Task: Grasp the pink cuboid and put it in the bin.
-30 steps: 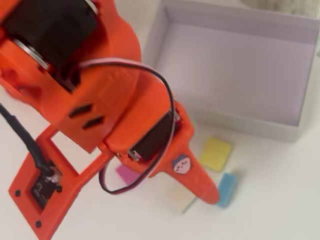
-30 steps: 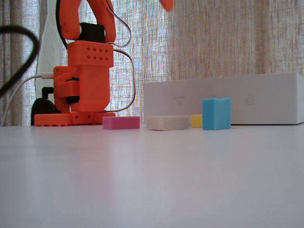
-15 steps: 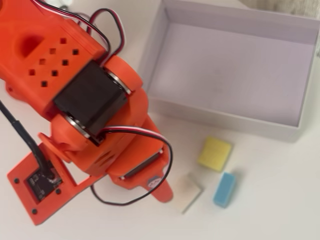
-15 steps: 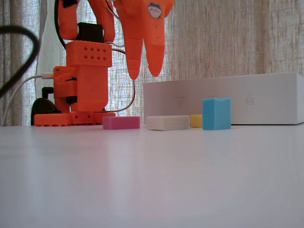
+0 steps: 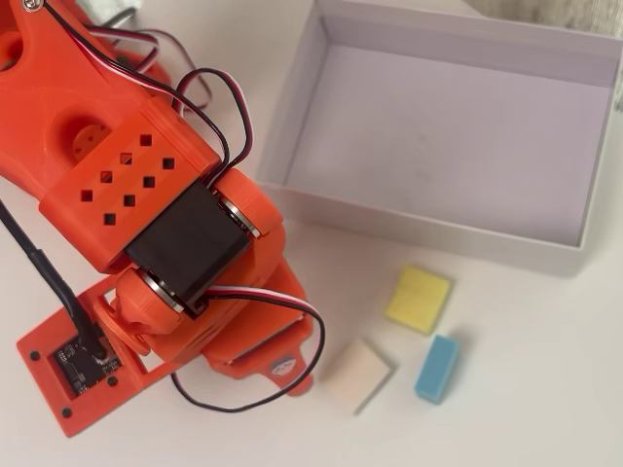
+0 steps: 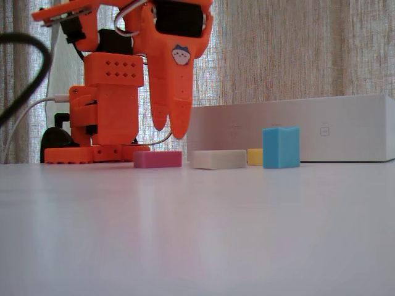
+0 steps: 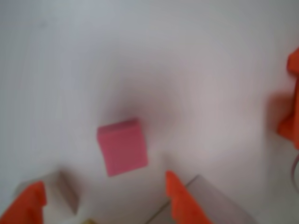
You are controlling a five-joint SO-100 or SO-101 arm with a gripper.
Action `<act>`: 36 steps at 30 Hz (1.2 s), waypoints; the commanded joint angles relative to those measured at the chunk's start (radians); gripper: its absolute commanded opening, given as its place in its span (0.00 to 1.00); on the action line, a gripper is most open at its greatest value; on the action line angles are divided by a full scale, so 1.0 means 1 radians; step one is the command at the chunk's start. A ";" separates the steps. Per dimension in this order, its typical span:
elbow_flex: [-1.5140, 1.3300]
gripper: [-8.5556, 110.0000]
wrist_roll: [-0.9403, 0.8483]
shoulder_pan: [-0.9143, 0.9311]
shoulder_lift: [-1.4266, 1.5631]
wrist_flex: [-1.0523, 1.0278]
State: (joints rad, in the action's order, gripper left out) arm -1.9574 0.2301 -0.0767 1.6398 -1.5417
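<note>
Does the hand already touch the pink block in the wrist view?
No: the hand is open above the pink block, with bare table between them.

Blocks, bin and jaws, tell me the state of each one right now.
pink cuboid: flat on the table, free, below the jaws.
cream block: flat on the table.
yellow block: flat on the table.
blue block: standing on edge.
bin: empty.
gripper: jaws open, above the table.

No readable text, label or number anywhere; bin's (image 6: pixel 321 132) small marks illegible
</note>
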 commanded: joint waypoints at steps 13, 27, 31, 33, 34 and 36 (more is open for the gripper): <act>-0.094 0.35 0.067 0.052 -0.057 0.091; -0.178 0.19 0.060 0.081 -0.054 0.212; -0.192 0.10 0.055 0.087 -0.054 0.242; -0.198 0.05 0.054 0.094 -0.049 0.258; -0.199 0.03 0.054 0.098 -0.046 0.265; -0.204 0.00 0.063 0.101 -0.038 0.265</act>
State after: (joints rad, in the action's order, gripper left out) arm -2.1414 0.2899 0.0199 1.5938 -1.2901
